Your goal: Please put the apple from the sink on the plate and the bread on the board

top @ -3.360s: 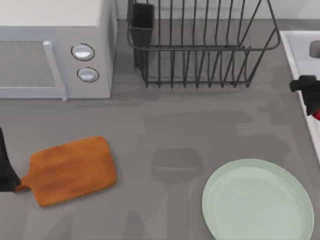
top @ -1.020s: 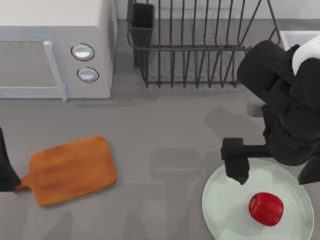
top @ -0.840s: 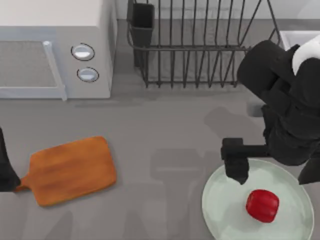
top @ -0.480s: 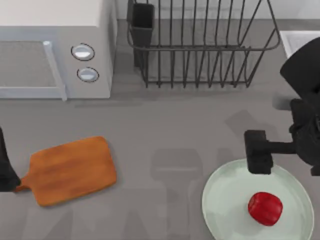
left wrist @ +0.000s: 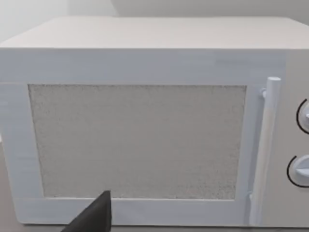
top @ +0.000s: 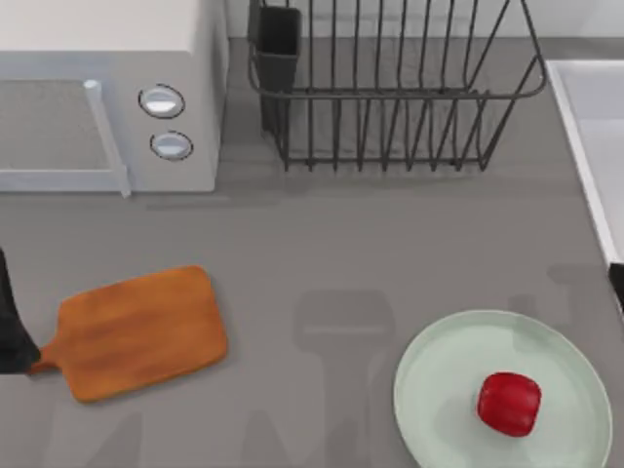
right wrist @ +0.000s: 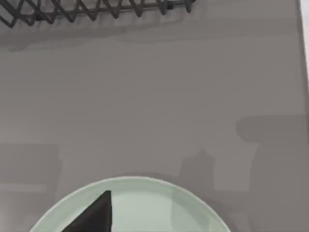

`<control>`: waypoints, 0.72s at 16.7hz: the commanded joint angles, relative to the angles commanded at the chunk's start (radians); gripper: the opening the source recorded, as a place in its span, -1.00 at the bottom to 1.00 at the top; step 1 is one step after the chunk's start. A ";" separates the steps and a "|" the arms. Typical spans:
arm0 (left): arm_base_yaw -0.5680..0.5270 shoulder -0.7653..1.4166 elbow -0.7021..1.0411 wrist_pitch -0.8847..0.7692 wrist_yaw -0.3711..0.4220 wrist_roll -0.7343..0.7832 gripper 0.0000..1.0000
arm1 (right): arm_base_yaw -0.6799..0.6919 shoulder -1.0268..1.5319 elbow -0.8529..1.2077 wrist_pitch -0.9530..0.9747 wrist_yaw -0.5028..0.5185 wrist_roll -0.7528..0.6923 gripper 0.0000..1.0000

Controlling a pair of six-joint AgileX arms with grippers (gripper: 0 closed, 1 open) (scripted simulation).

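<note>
The apple lies on the plate in the lower right of the top view, a little right of the plate's middle and well inside the shallow rim, so it seems unlikely to roll off; that half of the task looks done. The sink runs along the right edge of the frame, and the part in view is bare.

The board rests at the lower left of the bench, handle toward the left edge and nothing on it. No bread can be made out anywhere, so the second half is not yet done; the bread may sit in the microwave at the upper left, though that is a guess.

A dark sliver of the right arm shows at the right edge beside the plate; the right wrist view looks down on the plate's rim and the dish rack. Whether the right claw is spread or pressed together I cannot tell. The left arm is parked at the left edge by the board's handle, its wrist view facing the closed microwave door, which suits a reach there next. The left claw's state I cannot tell either.
</note>
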 joint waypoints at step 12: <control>0.000 0.000 0.000 0.000 0.000 0.000 1.00 | -0.282 -0.643 -0.528 0.523 0.000 -0.287 1.00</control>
